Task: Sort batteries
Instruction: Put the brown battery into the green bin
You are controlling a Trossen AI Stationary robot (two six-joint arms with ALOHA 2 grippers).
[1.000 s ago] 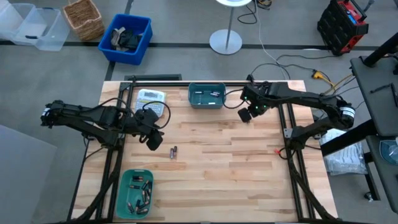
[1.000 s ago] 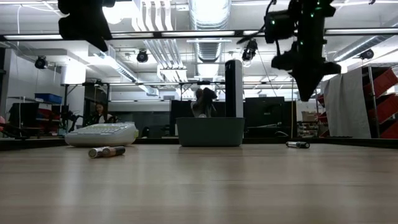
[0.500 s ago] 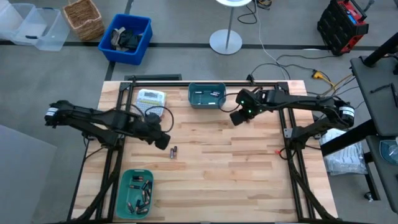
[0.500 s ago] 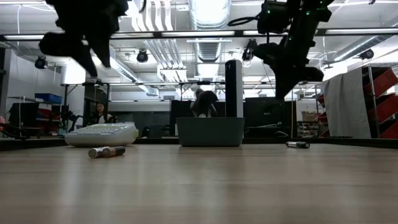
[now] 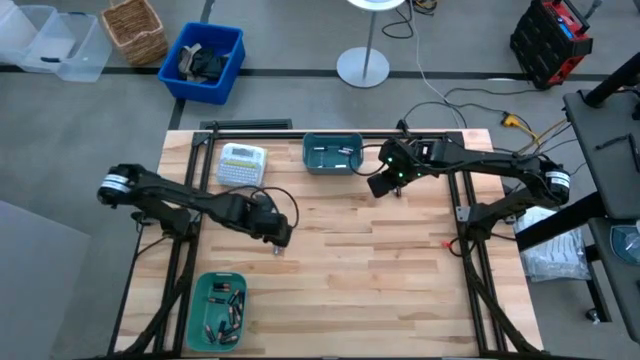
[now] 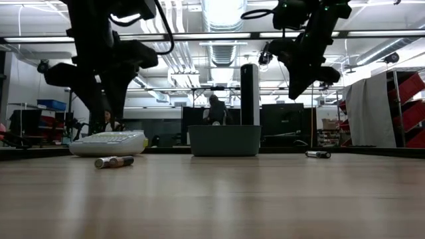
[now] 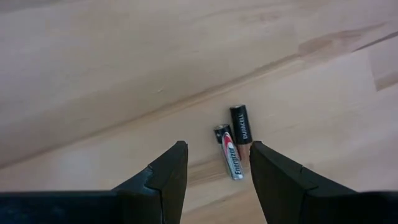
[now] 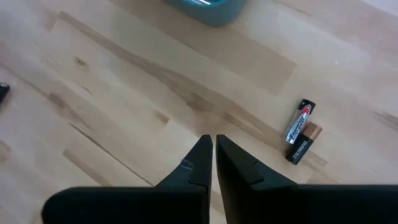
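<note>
Wooden surface (image 5: 380, 270) holds two batteries (image 7: 235, 140) lying side by side, just ahead of the spread-apart, empty left claw (image 7: 214, 163), pointing lengthwise away from it.

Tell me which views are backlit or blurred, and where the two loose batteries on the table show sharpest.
Low view: bright ceiling lights leave both arms as dark silhouettes, near tabletop soft. Left wrist view: the red-and-silver Energizer battery and black Duracell battery show sharpest, labels readable, between the open left claw fingers. Right wrist view: evenly lit, shut right claw.
</note>
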